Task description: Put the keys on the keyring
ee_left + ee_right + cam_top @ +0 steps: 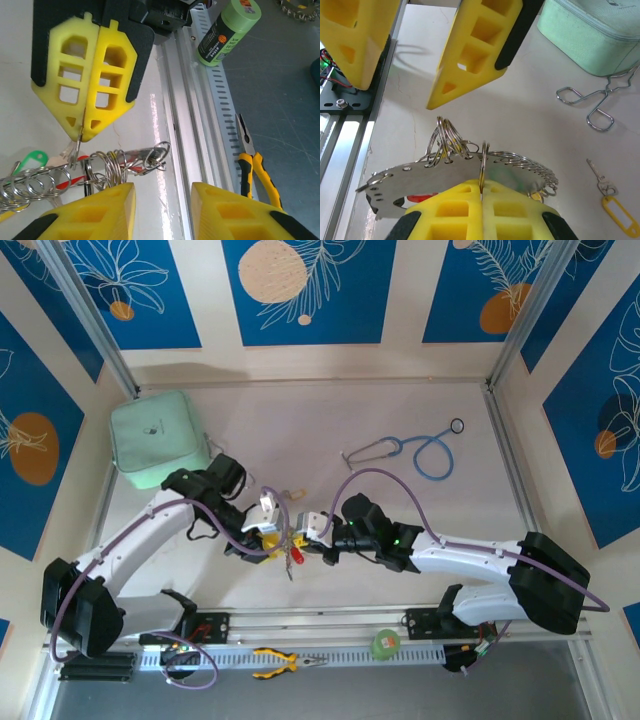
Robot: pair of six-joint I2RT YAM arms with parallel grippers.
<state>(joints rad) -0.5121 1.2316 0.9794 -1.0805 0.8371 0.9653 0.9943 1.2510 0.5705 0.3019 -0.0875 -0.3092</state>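
The right pincer (481,186) was clenched on a thin loop of the keyring (522,161), and the coiled rings and tagged keys (132,156) bunched right at its tips. Just left of that bunch, the left pincer (162,192) stood released, gripping nothing. A yellow-tagged key (612,207) lay apart on the counter (520,100).

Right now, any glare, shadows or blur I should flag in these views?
Left wrist: glare streak on the table by the rail, glints on the keyring. Right wrist: the left fingers shadow the table, focus sharp. Top external: even light, the keys tiny.
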